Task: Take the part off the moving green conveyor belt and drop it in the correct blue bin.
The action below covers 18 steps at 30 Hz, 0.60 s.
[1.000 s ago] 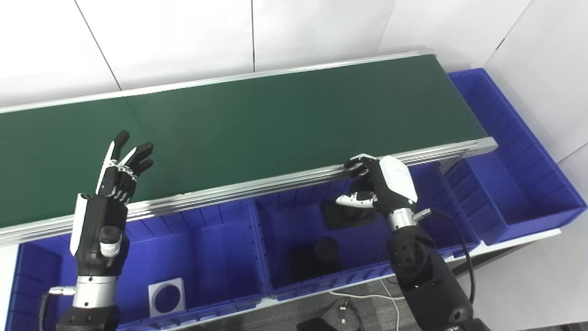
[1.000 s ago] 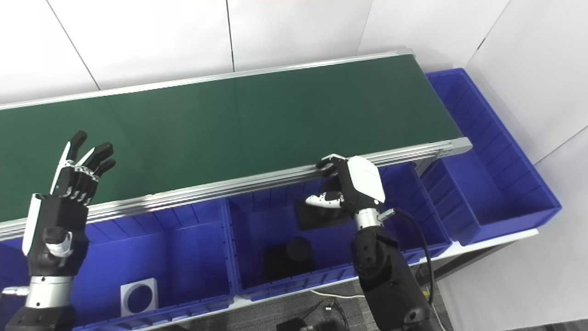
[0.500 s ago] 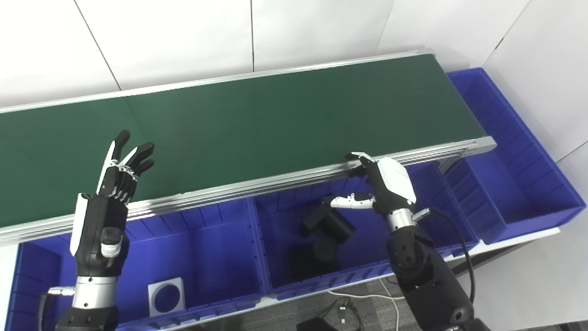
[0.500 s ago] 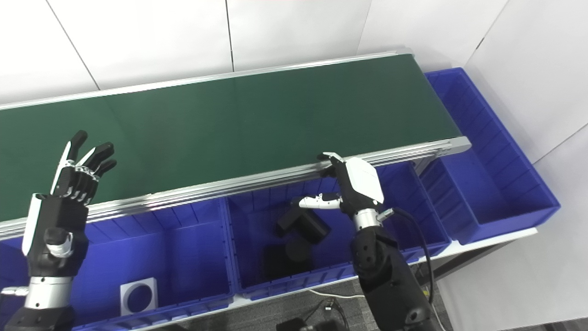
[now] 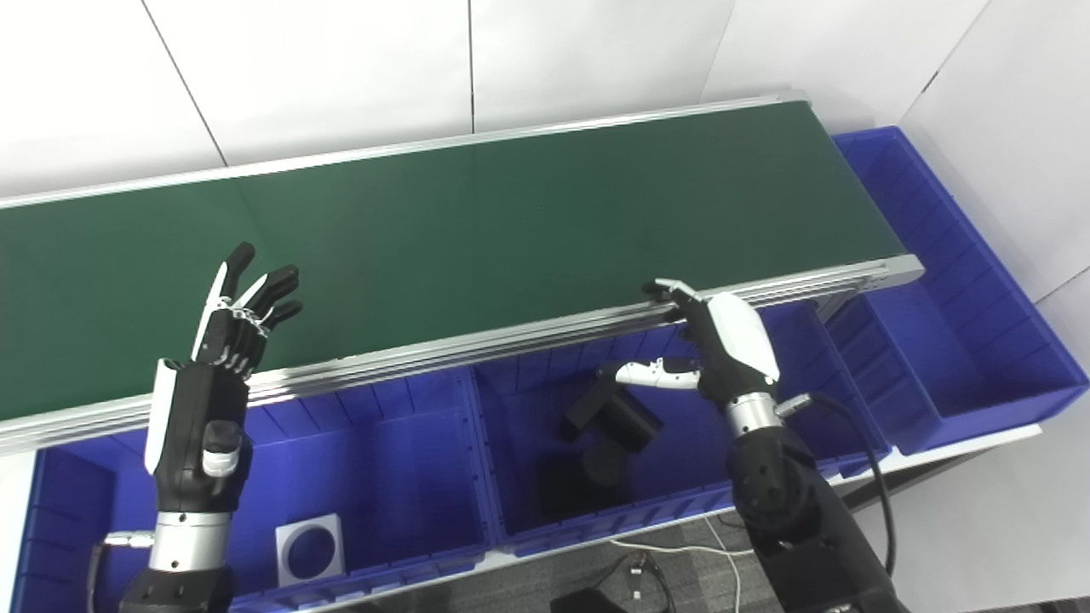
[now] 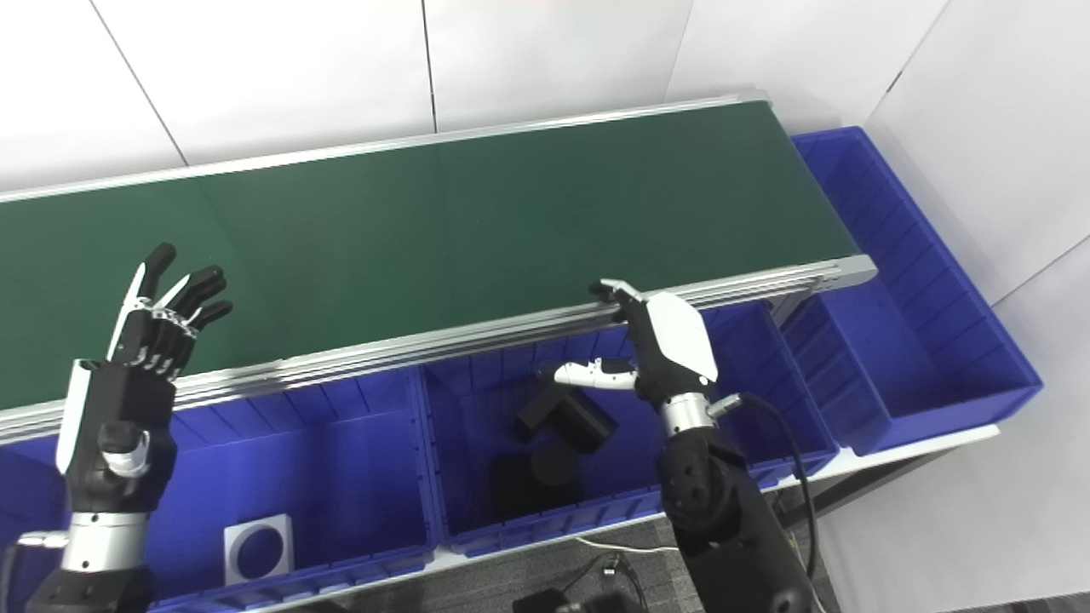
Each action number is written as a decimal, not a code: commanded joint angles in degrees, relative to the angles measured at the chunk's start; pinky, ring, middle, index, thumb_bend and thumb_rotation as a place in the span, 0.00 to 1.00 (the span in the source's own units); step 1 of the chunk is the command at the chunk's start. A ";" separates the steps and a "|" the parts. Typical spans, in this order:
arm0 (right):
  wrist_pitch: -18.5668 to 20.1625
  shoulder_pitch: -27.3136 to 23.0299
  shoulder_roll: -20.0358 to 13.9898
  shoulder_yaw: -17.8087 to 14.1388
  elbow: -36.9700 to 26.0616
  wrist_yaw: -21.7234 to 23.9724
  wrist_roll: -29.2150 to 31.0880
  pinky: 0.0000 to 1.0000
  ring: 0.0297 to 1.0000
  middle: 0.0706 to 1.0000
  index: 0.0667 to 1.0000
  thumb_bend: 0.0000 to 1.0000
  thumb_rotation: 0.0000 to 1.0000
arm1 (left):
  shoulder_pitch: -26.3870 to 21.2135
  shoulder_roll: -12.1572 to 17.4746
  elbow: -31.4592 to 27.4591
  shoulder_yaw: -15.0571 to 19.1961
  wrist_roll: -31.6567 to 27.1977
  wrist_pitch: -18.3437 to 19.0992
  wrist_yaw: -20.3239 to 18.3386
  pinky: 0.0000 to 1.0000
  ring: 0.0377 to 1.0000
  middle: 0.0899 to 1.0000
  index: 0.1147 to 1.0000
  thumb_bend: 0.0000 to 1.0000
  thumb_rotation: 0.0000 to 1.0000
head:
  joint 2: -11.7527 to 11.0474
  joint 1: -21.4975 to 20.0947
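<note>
Part (image 5: 615, 415), a black block, lies tilted in the middle blue bin (image 5: 528, 426), leaning on another dark piece (image 5: 588, 477) (whether it has settled I cannot tell). Just above it the right hand (image 5: 711, 353) hangs empty, fingers spread, near the belt's front rail. At the left, the left hand (image 5: 213, 375) is raised, fingers apart, holding nothing. No part shows on the green belt (image 5: 511, 221), so the drop looks done; only pulling the hand clear seems left.

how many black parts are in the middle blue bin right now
2 that I can make out: one black part lies tilted below the open right hand, another black part sits nearer the front wall of the middle bin. Darkness could hide more.
</note>
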 commanded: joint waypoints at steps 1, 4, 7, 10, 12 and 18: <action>-6.54 0.38 -0.59 0.30 -5.12 -0.29 3.79 0.60 0.69 0.75 0.81 1.00 0.67 | -0.19 -0.18 -0.83 -0.16 0.25 -2.84 -0.48 0.84 0.89 0.86 0.97 0.82 0.98 | 0.28 2.12; -10.10 1.10 -0.90 0.56 -7.83 0.07 7.75 0.61 0.72 0.77 0.83 1.00 0.72 | -0.09 -0.46 -0.62 -0.35 1.16 -3.65 -0.36 0.83 0.89 0.87 0.97 0.78 0.97 | 0.42 4.26; -12.89 1.91 -1.19 0.84 -10.18 0.81 10.67 0.61 0.73 0.78 0.82 1.00 0.74 | 0.10 -1.21 -1.03 -0.59 3.55 -3.87 0.34 0.80 0.87 0.86 0.97 0.76 0.98 | 0.79 7.90; -14.70 2.65 -1.86 0.90 -11.91 2.09 12.71 0.61 0.73 0.79 0.82 1.00 0.78 | 0.35 -2.01 -1.45 -0.94 6.00 -3.87 0.80 0.77 0.85 0.84 0.98 0.75 0.99 | 1.03 9.95; -15.66 3.06 -2.45 0.63 -12.63 3.05 14.89 0.61 0.74 0.79 0.82 1.00 0.80 | 0.50 -2.64 -1.91 -1.29 7.58 -3.46 0.89 0.76 0.85 0.84 0.98 0.73 1.00 | 1.20 12.81; -20.34 4.65 -3.28 -0.10 -13.04 5.55 24.04 0.65 0.76 0.82 0.84 0.98 0.80 | 0.37 -4.00 -1.25 -2.50 12.00 -4.43 2.09 0.74 0.83 0.83 0.97 0.76 1.00 | 0.32 20.10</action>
